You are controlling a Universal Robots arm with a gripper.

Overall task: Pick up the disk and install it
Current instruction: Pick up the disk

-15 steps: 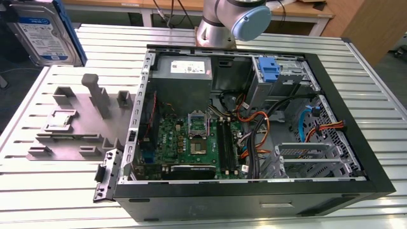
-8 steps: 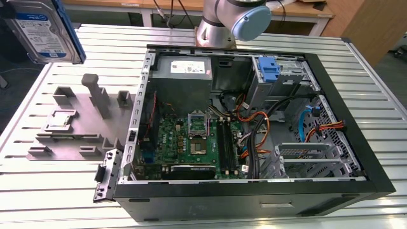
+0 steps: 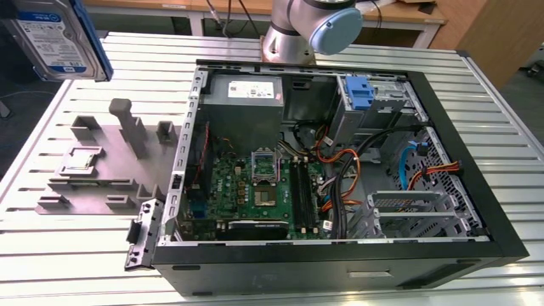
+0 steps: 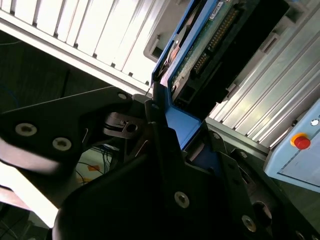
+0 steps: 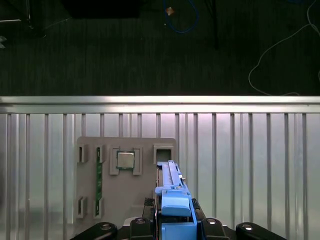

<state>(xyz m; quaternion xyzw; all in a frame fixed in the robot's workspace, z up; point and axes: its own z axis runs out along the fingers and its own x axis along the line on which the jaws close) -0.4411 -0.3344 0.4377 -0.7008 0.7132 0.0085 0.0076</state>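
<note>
Now the one gripper [image 5: 172, 226] is pinched tight on the one disk [image 3: 55, 38], up above one grey tray [image 3: 93, 185] by the table's [image 3: 476, 83] edge.

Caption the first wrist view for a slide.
Gripper holds the disk edge-on above the grey fixture tray on the slatted table.

Blue plastic frames the disk [image 3: 53, 38]; ribbed metal table [image 3: 85, 255] gleams.

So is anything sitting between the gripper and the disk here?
Just the disk's carrier. In the second wrist view the fingers of the gripper clamp straight onto the blue carrier of the disk.
</note>
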